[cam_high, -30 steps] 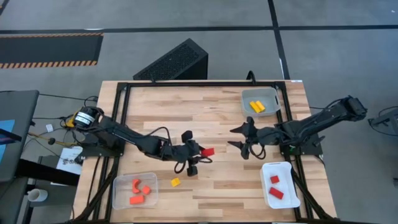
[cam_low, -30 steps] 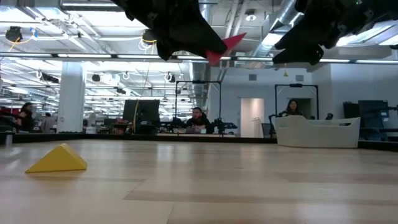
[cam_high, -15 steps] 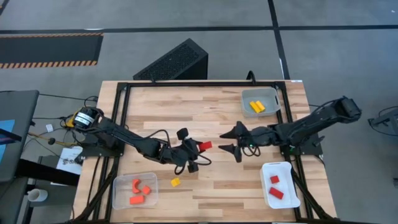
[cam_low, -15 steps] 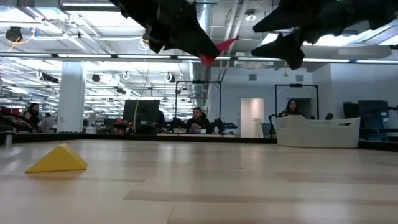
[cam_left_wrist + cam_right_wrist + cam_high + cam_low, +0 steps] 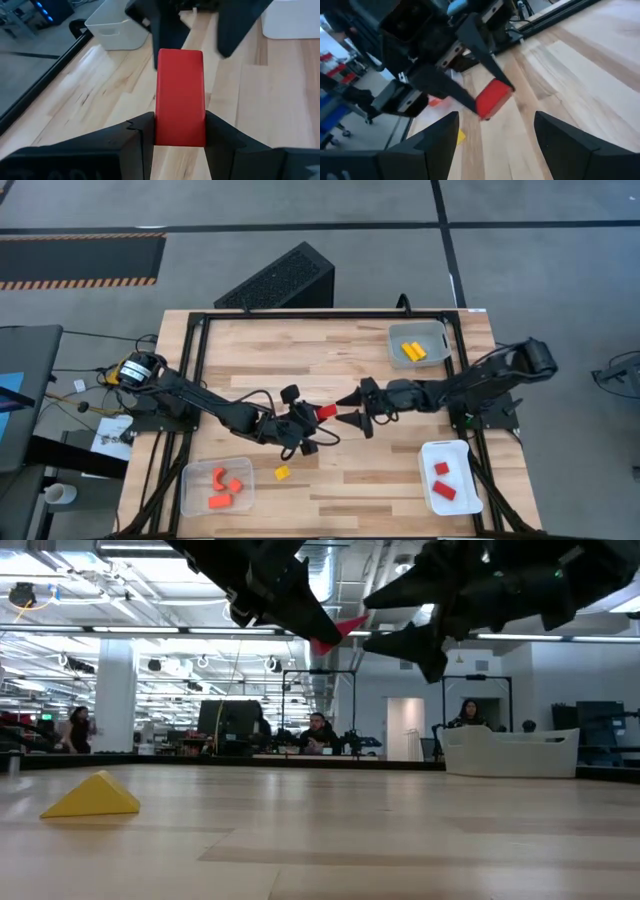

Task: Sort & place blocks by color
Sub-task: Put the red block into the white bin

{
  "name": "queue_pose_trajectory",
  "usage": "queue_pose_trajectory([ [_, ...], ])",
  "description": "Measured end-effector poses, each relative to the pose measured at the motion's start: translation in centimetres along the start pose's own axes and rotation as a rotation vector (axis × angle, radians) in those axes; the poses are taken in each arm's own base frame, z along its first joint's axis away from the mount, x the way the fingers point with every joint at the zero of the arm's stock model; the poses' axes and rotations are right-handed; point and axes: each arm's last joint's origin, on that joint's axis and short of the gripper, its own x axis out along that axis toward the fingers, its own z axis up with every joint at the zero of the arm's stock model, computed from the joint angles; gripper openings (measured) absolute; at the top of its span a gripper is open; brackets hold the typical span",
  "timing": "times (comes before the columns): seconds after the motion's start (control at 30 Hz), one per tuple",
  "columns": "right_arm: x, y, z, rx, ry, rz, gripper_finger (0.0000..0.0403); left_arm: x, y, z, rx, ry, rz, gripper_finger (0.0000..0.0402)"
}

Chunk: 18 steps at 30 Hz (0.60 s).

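Above mid-counter (image 5: 330, 350), the left hand (image 5: 318, 418) holds a block (image 5: 326, 412) out toward the right hand (image 5: 352, 412), just beside it; trays sit at three corners.

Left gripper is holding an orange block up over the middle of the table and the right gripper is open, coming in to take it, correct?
Not quite: the block clamped in the left gripper is red, not orange, as the left wrist view shows plainly. The rest holds: it is held above mid-table, and the right gripper is open just beside it.
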Motion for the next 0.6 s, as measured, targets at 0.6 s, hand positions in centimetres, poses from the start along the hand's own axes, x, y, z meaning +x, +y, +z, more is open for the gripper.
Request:
queue_pose_trajectory([
  [0.6, 3.8, -1.8, 0.1, 0.078, -0.013, 0.025, 0.0187, 0.1, 0.0, 0.0, -0.012, -0.001, -0.001, 0.0103],
])
